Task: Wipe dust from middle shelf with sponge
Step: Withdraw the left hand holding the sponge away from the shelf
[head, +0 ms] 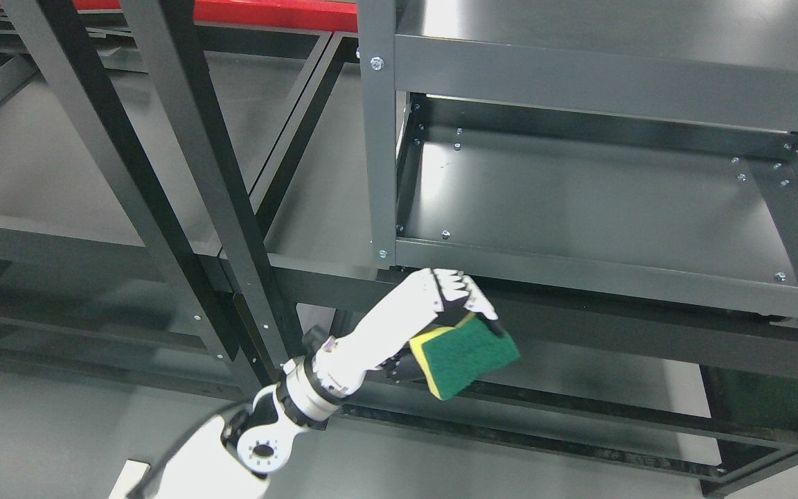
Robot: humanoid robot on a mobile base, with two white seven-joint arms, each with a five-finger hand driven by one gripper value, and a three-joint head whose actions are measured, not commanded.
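Observation:
My left hand (451, 312), white with dark finger joints, comes in from the lower left and is shut on a sponge (470, 359). The sponge is yellow with a green scouring face turned toward me. It is held in the air just below and in front of the front rail of the middle shelf (579, 201), a dark grey metal panel with bolts at its corners. The sponge does not touch the shelf surface. The right arm is not in view.
The dark grey metal rack has a top shelf (614, 76) above and a lower frame (579, 430) beneath. A vertical post (378, 152) stands at the shelf's left front corner. More black rack posts (191, 173) stand at the left. The floor is grey.

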